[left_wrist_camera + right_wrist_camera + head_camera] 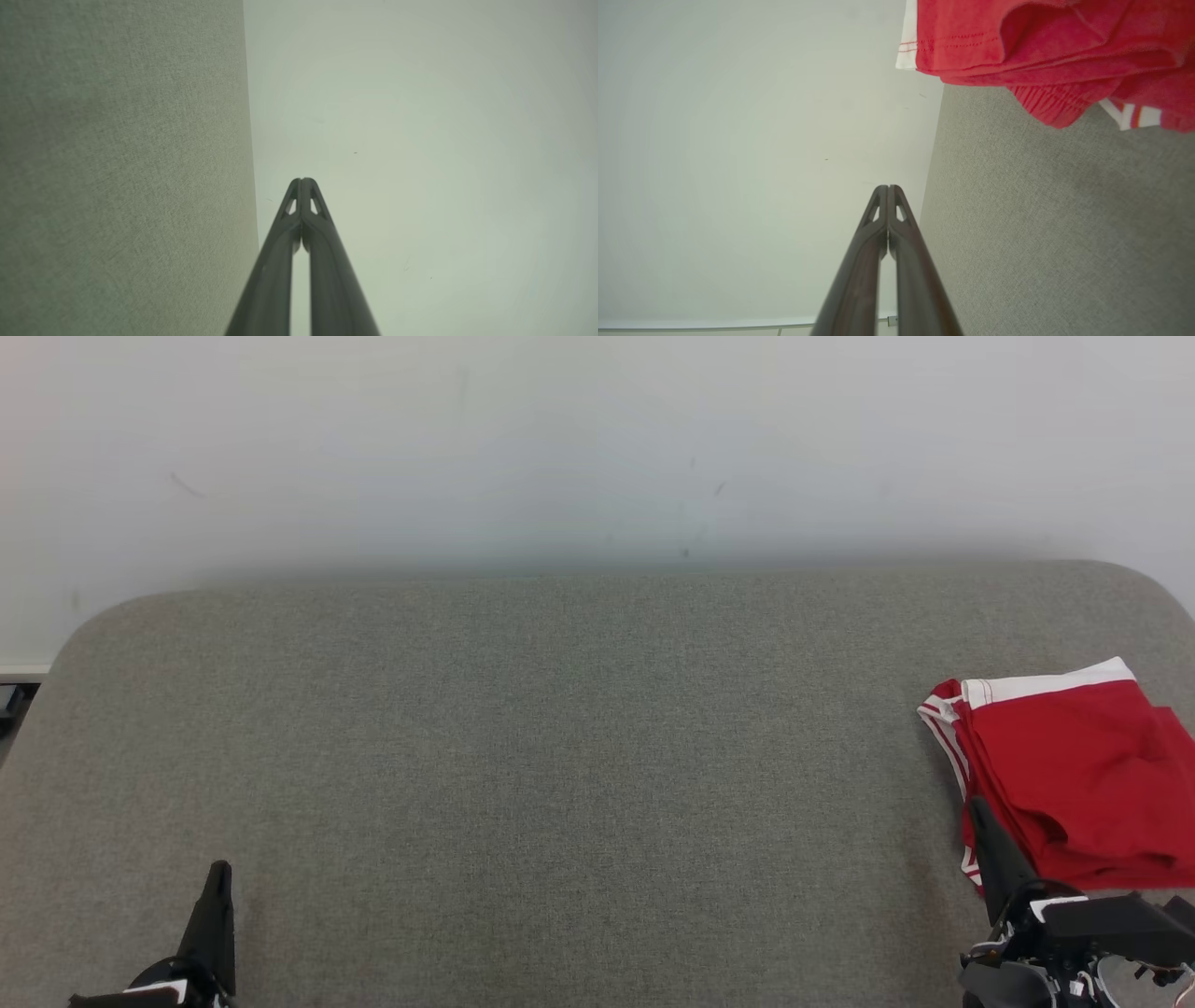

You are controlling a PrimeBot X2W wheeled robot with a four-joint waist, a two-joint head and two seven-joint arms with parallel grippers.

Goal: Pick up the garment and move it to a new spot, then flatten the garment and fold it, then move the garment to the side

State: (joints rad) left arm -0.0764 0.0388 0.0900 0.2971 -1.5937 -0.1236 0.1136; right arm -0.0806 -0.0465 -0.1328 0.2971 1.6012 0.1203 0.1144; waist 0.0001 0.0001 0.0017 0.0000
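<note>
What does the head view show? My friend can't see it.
A red and white garment lies at the right edge of a grey cushion. The left hand and right hand, both shut, point up from the bottom corners.

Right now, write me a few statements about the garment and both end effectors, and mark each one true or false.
1. The red garment lies at the right end of the grey surface. True.
2. The right end effector grips the garment. False: it is shut on nothing, and its tips are clear of the cloth in the right wrist view.
3. The left end effector is open. False: its fingers are pressed together, and it holds nothing.
4. The garment has white trim. True.
</note>
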